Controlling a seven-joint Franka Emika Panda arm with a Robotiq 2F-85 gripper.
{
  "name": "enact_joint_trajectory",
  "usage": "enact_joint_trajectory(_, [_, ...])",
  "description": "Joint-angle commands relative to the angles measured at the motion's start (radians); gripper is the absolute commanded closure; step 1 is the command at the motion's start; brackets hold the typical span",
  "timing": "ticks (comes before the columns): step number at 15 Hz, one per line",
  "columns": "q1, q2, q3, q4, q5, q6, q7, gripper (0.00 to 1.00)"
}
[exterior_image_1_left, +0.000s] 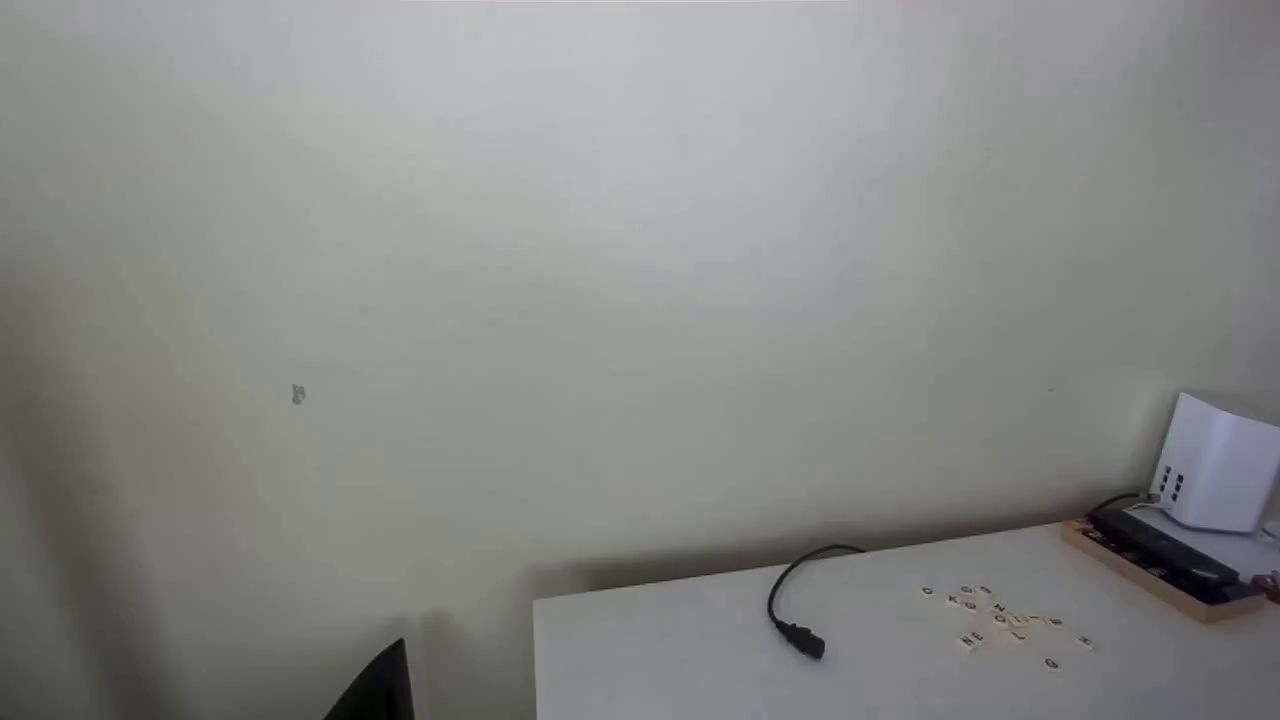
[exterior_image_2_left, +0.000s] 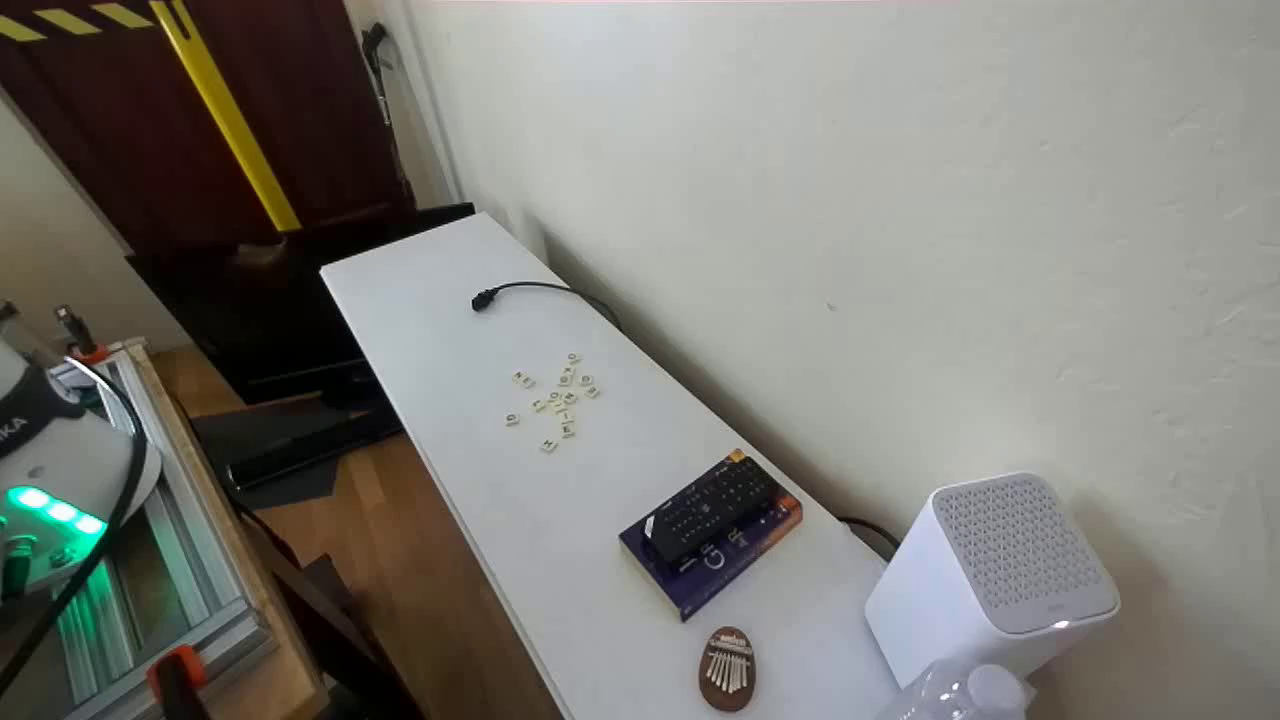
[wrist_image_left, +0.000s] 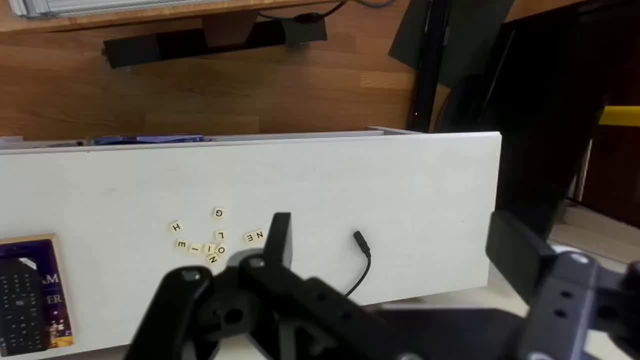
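My gripper (wrist_image_left: 392, 235) is open and empty in the wrist view, above a long white tabletop (wrist_image_left: 375, 180). Between its fingers, lower down on the tabletop, shows a black cable plug (wrist_image_left: 361, 241); nothing touches it. The plug lies on the table in both exterior views (exterior_image_1_left: 803, 640) (exterior_image_2_left: 484, 299), its cable running over the wall-side edge. Several cream letter tiles (wrist_image_left: 175, 226) lie scattered left of the gripper in the wrist view; they also show in both exterior views (exterior_image_1_left: 1017, 620) (exterior_image_2_left: 548, 445). The left finger may hide some tiles. The gripper is out of both exterior views.
A black remote (exterior_image_2_left: 712, 508) lies on a dark purple book (exterior_image_2_left: 735, 562). Beyond are a brown thumb piano (exterior_image_2_left: 728, 685), a white router-like box (exterior_image_2_left: 990, 580) and a clear bottle (exterior_image_2_left: 955, 700). A wall runs along the table. The robot base (exterior_image_2_left: 60, 460) stands opposite; a black screen (exterior_image_2_left: 280, 320) stands past the table's end.
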Motion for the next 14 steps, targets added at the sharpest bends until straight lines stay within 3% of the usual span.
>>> enact_joint_trajectory(1, [-0.026,0.004,0.018,0.003,0.012,-0.004,-0.016,0.00])
enact_joint_trajectory(7, [-0.026,0.004,0.018,0.003,0.012,-0.004,-0.016,0.00])
enact_joint_trajectory(10, [-0.074,0.015,0.035,-0.074,0.003,0.150,0.042,0.00])
enact_joint_trajectory(14, [-0.094,0.049,0.018,-0.199,0.016,0.408,0.016,0.00])
